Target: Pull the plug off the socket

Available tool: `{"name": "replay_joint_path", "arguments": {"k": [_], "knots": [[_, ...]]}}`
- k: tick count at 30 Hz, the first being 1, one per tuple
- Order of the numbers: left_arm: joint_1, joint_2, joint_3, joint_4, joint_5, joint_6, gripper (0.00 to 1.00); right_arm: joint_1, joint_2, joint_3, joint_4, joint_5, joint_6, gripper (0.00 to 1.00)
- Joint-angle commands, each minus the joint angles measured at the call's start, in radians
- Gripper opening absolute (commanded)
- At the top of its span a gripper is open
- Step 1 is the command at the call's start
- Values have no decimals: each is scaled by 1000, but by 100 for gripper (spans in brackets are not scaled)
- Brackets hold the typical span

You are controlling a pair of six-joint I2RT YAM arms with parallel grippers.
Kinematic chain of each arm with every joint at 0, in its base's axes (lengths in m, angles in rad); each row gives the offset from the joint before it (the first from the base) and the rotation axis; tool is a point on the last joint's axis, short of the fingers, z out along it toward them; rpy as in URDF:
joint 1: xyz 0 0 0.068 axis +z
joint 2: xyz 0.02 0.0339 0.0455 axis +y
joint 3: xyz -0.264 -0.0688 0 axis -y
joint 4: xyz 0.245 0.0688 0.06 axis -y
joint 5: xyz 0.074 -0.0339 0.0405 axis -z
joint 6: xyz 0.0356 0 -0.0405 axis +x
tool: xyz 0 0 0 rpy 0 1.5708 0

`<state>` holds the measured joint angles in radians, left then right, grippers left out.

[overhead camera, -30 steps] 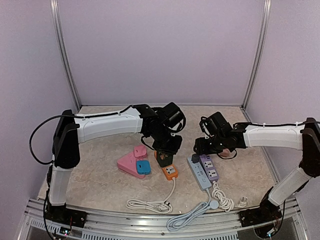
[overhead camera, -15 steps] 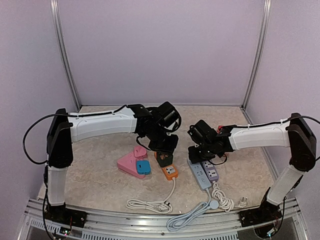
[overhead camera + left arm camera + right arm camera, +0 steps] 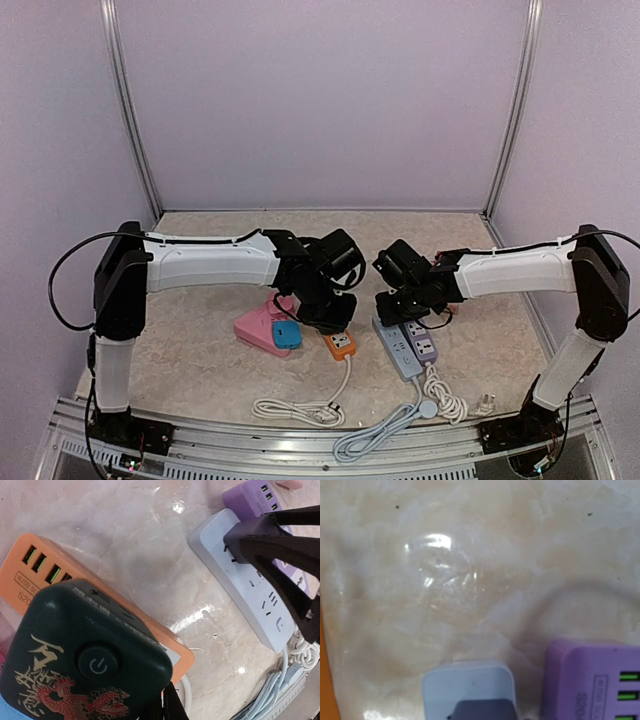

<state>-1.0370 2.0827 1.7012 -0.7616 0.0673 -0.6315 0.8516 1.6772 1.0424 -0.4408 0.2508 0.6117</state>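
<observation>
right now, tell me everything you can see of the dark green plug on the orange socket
The dark green plug is a boxy, rounded block of matte plastic, with a round power button on top, gold characters and a red dragon print. It sits plugged into the orange socket, beside its green USB ports. Nothing grips it.

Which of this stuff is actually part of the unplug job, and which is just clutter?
In play:
- green adapter, sitting on the orange strip
- grey plug in the pale strip

Lying about:
- purple strip
- pink unit
- blue unit
- coiled cords
</observation>
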Motion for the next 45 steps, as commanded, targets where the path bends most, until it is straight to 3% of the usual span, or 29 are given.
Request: {"name": "replay_joint_path", "arguments": {"k": [1,8,18,33,45], "knots": [[29,-19,-57,20,-18,-31,3,14,7,24,-12,2,4,29],[113,-27,-126,55,-37,-25,3,13,9,22,-9,-1,3,28],[206,19,-61,55,-30,9,3,14,9,11,0,-6,2,27],[74,57,27,40,10,-10,3,41,-1,-6,26,-48,4,23],[59,110,45,112,67,-36,3,87,20,0,75,-71,45,17]]}}
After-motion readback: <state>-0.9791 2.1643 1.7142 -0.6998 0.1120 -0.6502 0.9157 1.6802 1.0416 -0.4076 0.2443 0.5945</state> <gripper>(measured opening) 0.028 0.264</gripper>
